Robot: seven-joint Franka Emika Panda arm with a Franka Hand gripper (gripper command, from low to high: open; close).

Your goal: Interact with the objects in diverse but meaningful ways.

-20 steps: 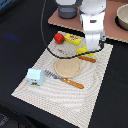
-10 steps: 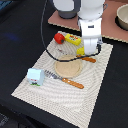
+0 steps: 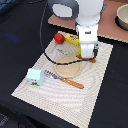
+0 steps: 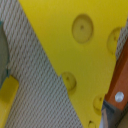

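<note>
Compared with a moment ago, the arm is sitting lower over the mat's far side, its gripper (image 3: 90, 56) now hanging right down at the woven placemat (image 3: 95, 95). Whether its claw is wide or narrow, I cannot tell. Filling the wrist view is the holed yellow cheese wedge (image 4: 85, 55), lying on the weave. From the round wooden board (image 3: 68, 66), the red tomato (image 3: 59, 38) is lying at 11 o'clock, the white-blue milk carton (image 3: 34, 75) at 8 o'clock, and an orange-handled utensil (image 3: 70, 81) at 6 o'clock.
</note>
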